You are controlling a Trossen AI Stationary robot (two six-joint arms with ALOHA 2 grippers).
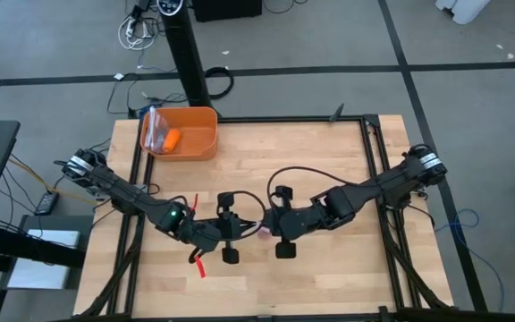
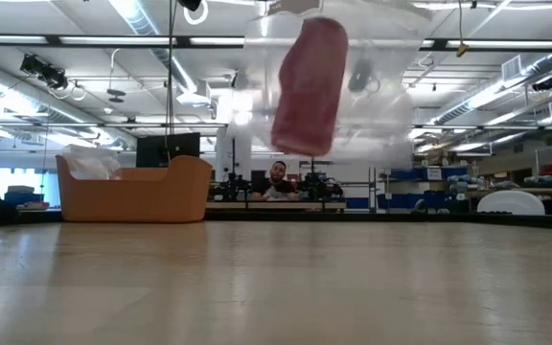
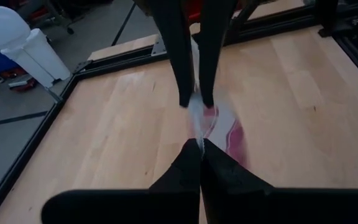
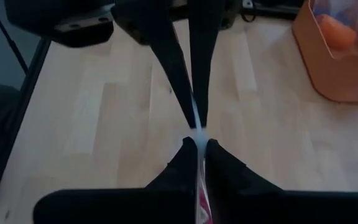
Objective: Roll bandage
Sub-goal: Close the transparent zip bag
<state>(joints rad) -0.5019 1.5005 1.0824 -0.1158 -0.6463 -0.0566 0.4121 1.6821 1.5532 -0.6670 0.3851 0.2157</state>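
While both sets of jaws met above mid-table (image 1: pixel 329 277), left gripper (image 3: pixel 199 144) and right gripper (image 4: pixel 199 142) each clamped the clear bag (image 3: pixel 197 118), the rolled bandage (image 2: pixel 310 86) hanging inside it.

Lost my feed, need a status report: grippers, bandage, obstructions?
Left gripper and right gripper both shut on clear bag, mid-table, lifted. Bandage rolled, inside bag. Orange bin far off.

1 bandage (image 2: pixel 309 86), 2 plastic bags (image 2: pixel 372 67), 1 orange bin (image 1: pixel 181 132), 2 grippers.
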